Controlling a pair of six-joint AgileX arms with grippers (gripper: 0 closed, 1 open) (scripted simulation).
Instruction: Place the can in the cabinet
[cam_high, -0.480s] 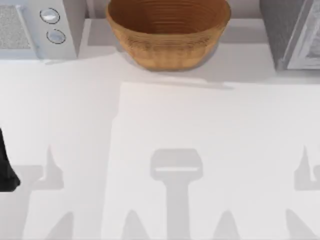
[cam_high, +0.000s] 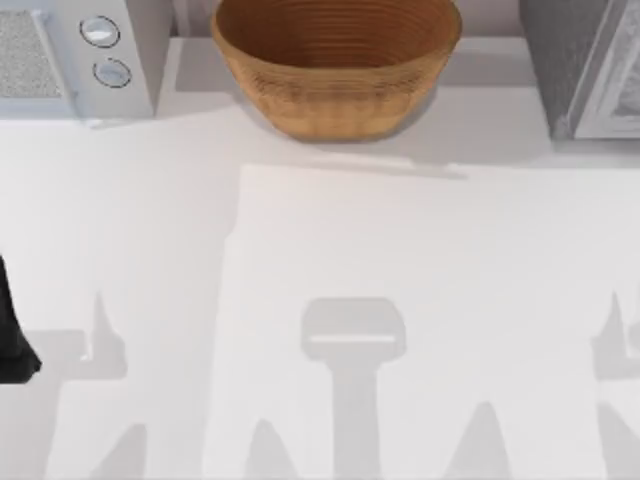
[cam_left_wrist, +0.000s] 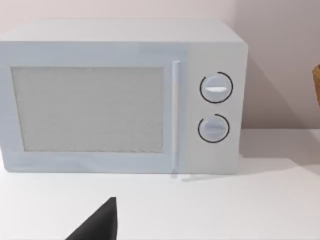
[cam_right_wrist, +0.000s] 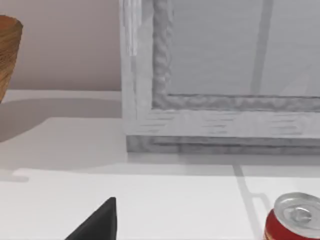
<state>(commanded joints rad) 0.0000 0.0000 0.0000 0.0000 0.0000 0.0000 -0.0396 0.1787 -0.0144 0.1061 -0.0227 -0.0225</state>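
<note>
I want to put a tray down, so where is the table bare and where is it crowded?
Bare: the whole table in front of the basket. Crowded: the back edge, with microwave, basket and cabinet in a row. A can stands before the cabinet.

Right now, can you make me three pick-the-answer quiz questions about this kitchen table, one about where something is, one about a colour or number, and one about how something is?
1. Where is the basket?
A. between the microwave and the cabinet
B. on top of the microwave
C. inside the cabinet

2. How many round knobs are on the microwave?
A. one
B. two
C. four

3. How is the can?
A. lying on its side
B. inside the basket
C. standing upright on the table

Answers: 1 A, the top view shows it between them at the back. 2 B, two knobs, one above the other. 3 C, its silver top faces up.
</note>
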